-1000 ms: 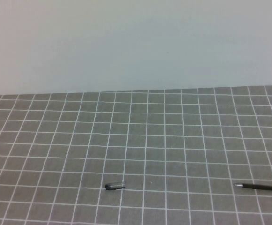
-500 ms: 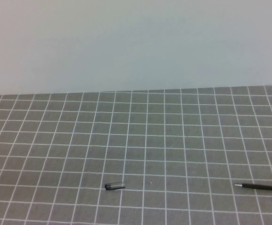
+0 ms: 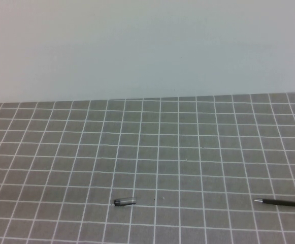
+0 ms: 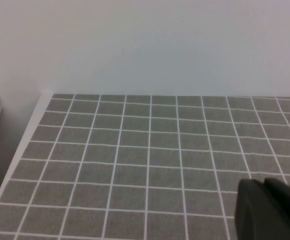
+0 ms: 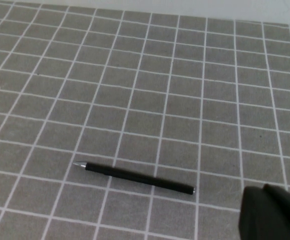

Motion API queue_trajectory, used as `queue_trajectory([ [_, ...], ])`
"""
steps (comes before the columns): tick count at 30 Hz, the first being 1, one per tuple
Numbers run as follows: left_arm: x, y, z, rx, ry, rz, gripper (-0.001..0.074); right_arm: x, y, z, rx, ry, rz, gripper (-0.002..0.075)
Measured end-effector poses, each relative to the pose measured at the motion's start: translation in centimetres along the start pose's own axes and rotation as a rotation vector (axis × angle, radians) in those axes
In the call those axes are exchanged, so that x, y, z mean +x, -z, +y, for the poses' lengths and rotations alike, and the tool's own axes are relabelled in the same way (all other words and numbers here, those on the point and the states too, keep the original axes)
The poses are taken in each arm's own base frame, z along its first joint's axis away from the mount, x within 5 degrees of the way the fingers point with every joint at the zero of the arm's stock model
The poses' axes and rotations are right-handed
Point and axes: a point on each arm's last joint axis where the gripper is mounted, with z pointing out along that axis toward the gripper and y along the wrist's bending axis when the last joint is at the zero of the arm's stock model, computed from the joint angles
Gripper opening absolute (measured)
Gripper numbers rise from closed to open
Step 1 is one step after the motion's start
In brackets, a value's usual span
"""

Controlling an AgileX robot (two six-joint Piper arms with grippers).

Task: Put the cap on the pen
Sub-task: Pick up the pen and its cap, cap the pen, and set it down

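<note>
Finds the pen [image 3: 284,204] flat on the grid mat [image 3: 188,152], well right of the cap [image 3: 125,202], bare tip turned toward it, untouched. Cannot tell clenched from released for the left gripper [image 4: 269,212], a dark edge somewhere left of the cap, or the right gripper [image 5: 272,215], hanging near the pen's back end, far right of the cap. Risks rolling either thin round piece with an off-centre pinch, or jamming the cap by meeting tip and mouth off-axis.

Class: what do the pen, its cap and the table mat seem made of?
Pen: probably black plastic, matte, with a silvery metal-looking tip. Cap: greyish, darker at one end, likely plastic. Mat: grey, matte, gridded; material unclear. Left gripper and right gripper hang above the mat, touching nothing.
</note>
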Motion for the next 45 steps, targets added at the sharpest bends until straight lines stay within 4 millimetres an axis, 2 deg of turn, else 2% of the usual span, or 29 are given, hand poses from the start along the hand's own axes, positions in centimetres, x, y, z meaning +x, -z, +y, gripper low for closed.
queue_trajectory([
  [5, -0.6, 0.1, -0.1, -0.001, -0.020, -0.005, 0.0000, 0.0, 0.0, 0.0, -0.001, 0.000, 0.004, -0.0001],
  [11, -2.5, 0.2, -0.4, -0.006, -0.112, 0.043, 0.0000, 0.1, 0.0, 0.0, -0.002, 0.009, 0.011, -0.0001],
  [19, -6.2, 0.4, -1.1, 0.002, -0.158, 0.192, 0.0000, 0.1, 0.0, 0.2, -0.022, 0.029, 0.015, -0.0001],
  [26, -8.3, 0.6, -2.0, 0.050, -0.159, 0.355, 0.0000, 0.3, 0.0, 0.4, -0.045, 0.073, 0.026, -0.0001],
  [31, -8.3, 0.5, -2.8, 0.139, -0.193, 0.507, 0.0000, 0.2, 0.0, 0.5, -0.059, 0.073, 0.022, -0.0001],
  [35, -8.2, -0.2, -3.4, 0.230, -0.274, 0.513, 0.0001, 0.2, 0.0, 0.6, -0.066, 0.073, 0.021, -0.0001],
  [41, -8.1, -1.9, -4.0, 0.301, -0.229, 0.538, 0.0003, 0.3, 0.0, 0.7, -0.074, 0.070, 0.033, -0.0001],
  [45, -7.8, -2.6, -4.1, 0.311, -0.229, 0.568, 0.0002, -0.9, 1.1, 1.2, -0.147, 0.181, 0.068, -0.0001],
])
